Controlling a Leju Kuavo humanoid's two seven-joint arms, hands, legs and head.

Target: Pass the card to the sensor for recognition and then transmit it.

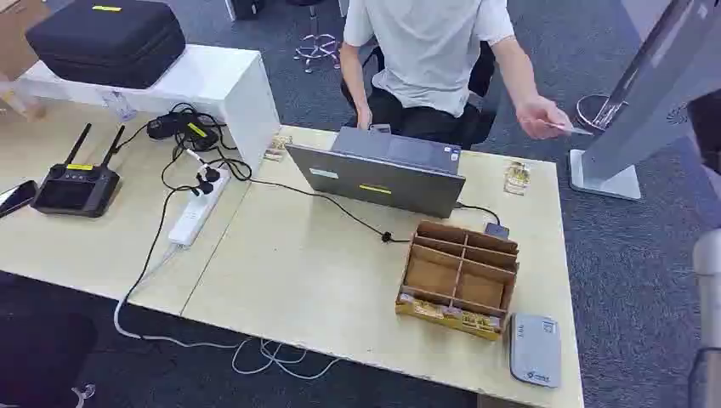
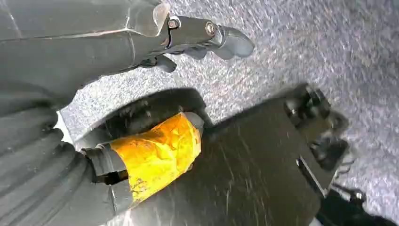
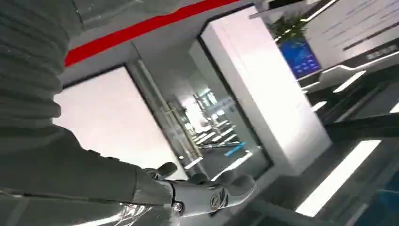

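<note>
Person's hand (image 1: 537,115) at 1 o'clock holds card (image 1: 571,129) beyond surface (image 1: 298,272). Sensor (image 1: 535,348) lies at 5 o'clock, untouched. Left hand (image 2: 207,40) empty, fingers loosely apart; right hand (image 3: 211,188) empty, raised. Judgement: recognition and handover both outstanding.

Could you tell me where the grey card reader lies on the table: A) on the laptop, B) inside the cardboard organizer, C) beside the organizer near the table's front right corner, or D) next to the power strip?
C: the grey card reader lies flat on the table, just right of the cardboard organizer, by the front right corner.
</note>
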